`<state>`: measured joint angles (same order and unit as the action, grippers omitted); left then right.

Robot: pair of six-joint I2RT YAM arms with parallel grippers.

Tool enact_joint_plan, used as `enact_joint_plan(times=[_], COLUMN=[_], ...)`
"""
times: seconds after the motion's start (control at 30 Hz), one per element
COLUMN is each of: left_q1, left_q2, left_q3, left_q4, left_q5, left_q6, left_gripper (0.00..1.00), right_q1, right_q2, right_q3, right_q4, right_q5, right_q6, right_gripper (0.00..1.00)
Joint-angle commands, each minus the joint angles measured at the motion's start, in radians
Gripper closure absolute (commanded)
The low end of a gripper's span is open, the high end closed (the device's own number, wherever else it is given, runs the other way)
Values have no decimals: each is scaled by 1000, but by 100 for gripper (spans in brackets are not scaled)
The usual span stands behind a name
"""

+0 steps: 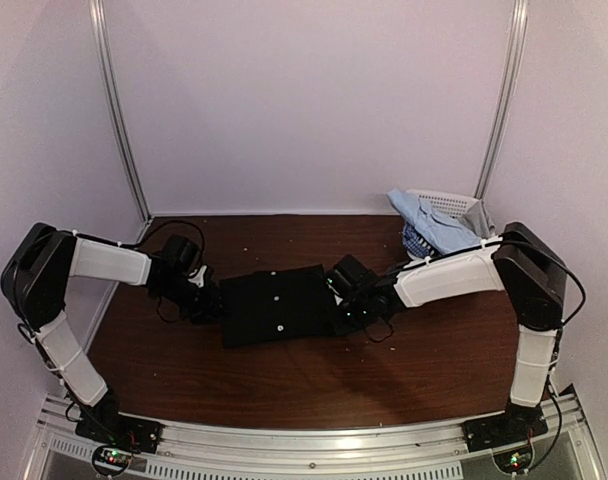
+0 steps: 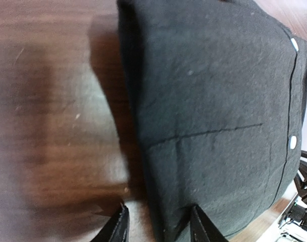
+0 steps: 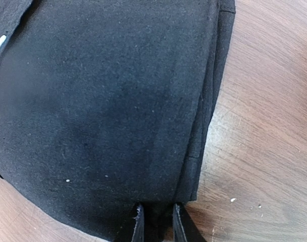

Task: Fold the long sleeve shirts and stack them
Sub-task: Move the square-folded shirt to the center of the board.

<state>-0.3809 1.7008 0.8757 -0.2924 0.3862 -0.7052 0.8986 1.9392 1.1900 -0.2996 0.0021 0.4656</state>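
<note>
The black shirt (image 1: pixel 279 305) lies folded into a rectangle on the table's middle, small pale buttons up. My left gripper (image 1: pixel 210 300) is at its left edge. In the left wrist view my left gripper (image 2: pixel 159 228) is open and straddles the shirt's (image 2: pixel 214 101) edge, one finger on the wood and one on the cloth. My right gripper (image 1: pixel 350 312) is at the shirt's right edge. In the right wrist view my right gripper (image 3: pixel 157 223) has its fingers close together with the black cloth (image 3: pixel 103 101) pinched between them. The pale blue shirt (image 1: pixel 431 222) and the patterned shirt (image 1: pixel 416 241) hang from the basket.
The white lattice basket (image 1: pixel 454 205) stands at the back right corner, against the wall. The brown wooden table (image 1: pixel 284 385) is walled by pale panels at the back and sides. Metal rails run along the near edge by the arm bases.
</note>
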Motion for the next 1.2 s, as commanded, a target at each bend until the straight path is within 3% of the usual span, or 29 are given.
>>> enact_joint_plan(times=[0.0, 0.43, 0.63, 0.93, 1.17], left_q1=[7, -23, -27, 62, 176], left_q2=[37, 112, 102, -8, -87], left_q3=[27, 57, 66, 110, 164], left_q4=[26, 81, 98, -145, -358], left_q5=[-5, 52, 88, 74, 80], left_q6=[7, -50, -74, 109, 273], left_gripper=[58, 75, 100, 100, 100], right_q1=[8, -41, -67, -61, -22], right_q2=[-26, -135, -123, -53, 93], right_q3=[-23, 14, 57, 161, 353], right_q4=[2, 4, 1, -19, -28], right_q5=[3, 70, 64, 26, 8], right_q6=[16, 13, -10, -37, -41], right_gripper=[78, 68, 68, 68, 71])
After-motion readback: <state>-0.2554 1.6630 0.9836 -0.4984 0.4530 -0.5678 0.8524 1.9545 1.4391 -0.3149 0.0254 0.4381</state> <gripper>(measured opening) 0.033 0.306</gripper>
